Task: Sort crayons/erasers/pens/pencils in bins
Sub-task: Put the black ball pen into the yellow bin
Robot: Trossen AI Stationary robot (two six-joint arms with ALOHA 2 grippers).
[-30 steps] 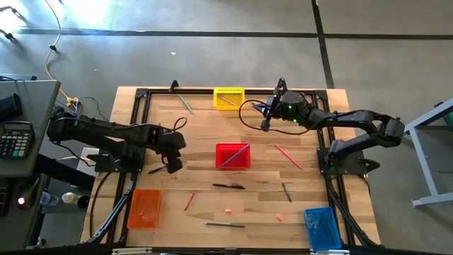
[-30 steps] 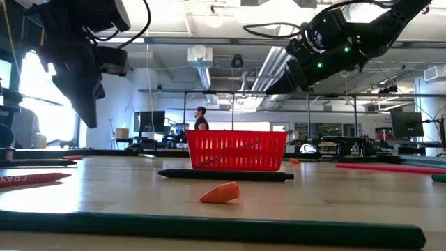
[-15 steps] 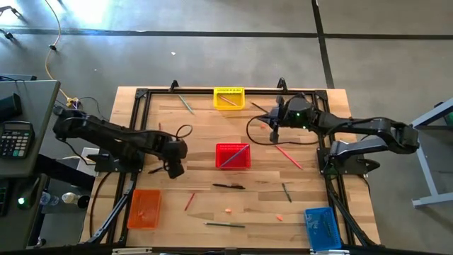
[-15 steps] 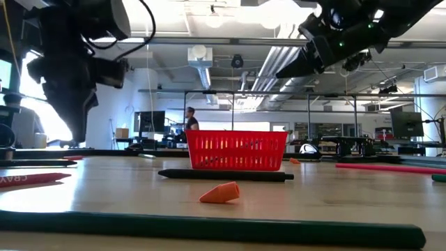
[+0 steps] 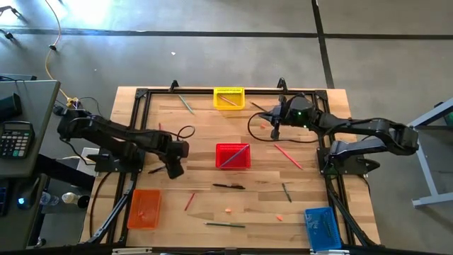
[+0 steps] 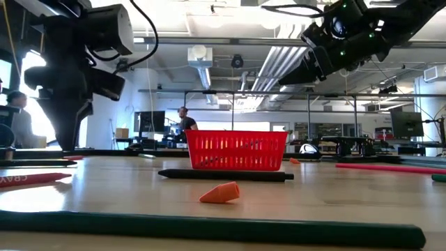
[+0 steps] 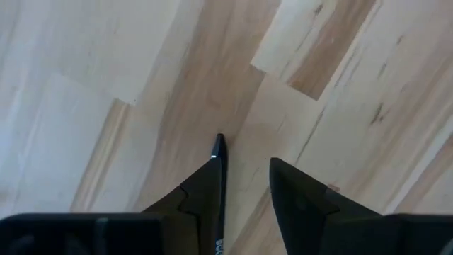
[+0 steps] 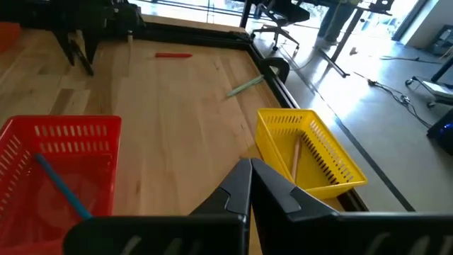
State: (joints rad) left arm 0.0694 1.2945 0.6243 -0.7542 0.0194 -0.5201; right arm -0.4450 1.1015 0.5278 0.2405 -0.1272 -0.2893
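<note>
My left gripper (image 5: 173, 170) points straight down just above the table's left part, open. In the left wrist view (image 7: 244, 164) a black pen (image 7: 218, 145) lies on the wood between its fingers, close along one finger. My right gripper (image 5: 274, 133) is shut and holds nothing. It hangs above the table's far right, near the yellow bin (image 5: 228, 98), which holds a pencil (image 8: 294, 159). The red bin (image 5: 233, 156) at mid-table holds a blue pencil (image 8: 64, 185). The orange bin (image 5: 144, 208) stands near left and the blue bin (image 5: 322, 228) near right. My left gripper comes from above with a finger on either side of the black pen's tip end (image 7: 218, 144). The pen lies flat on the table, along the inner side of one finger (image 7: 205, 180). Whether that finger touches it, I cannot tell.
Loose on the wood lie a second black pen (image 5: 228, 186), a red pencil (image 5: 288, 156), green pencils (image 5: 225, 224) (image 5: 286, 192), a red crayon (image 5: 190, 202), three erasers (image 5: 228, 210) (image 5: 279, 218) and a pencil (image 5: 185, 104) at the far edge. A black frame rims the table.
My left gripper has sunk toward the table over the black pen and has opened. My right gripper, still shut, has drawn back a little from the yellow bin toward the table's right and near side.
</note>
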